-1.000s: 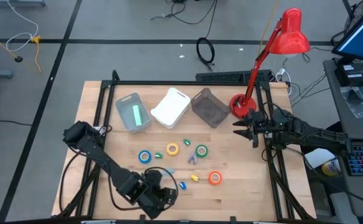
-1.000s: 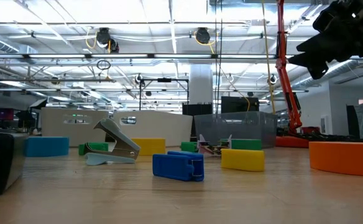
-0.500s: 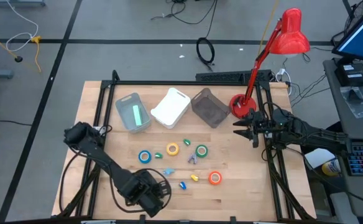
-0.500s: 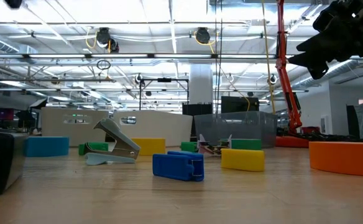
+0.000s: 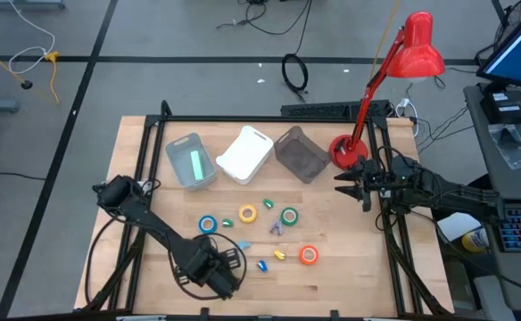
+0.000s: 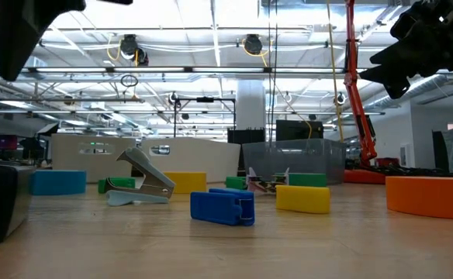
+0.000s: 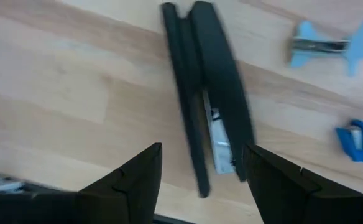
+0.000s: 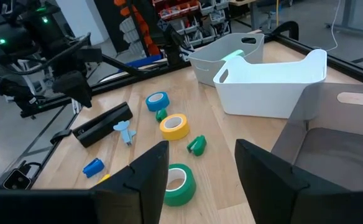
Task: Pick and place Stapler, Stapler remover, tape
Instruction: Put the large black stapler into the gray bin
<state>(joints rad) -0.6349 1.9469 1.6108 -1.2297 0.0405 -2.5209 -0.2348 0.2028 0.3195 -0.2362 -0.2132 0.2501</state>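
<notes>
The left claw (image 7: 200, 171), spread and empty, has drawn back over the black stapler (image 7: 207, 130).

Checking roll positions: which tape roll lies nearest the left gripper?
The blue roll. It lies just beyond the left gripper, while yellow, green and orange lie farther right.

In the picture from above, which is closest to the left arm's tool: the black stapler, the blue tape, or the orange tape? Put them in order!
From the left tool, near the table's front edge:
1. Black stapler, just beyond the tool and partly hidden by the arm.
2. Blue tape, farther back toward the bins.
3. Orange tape, off to the right side, farthest.
</notes>
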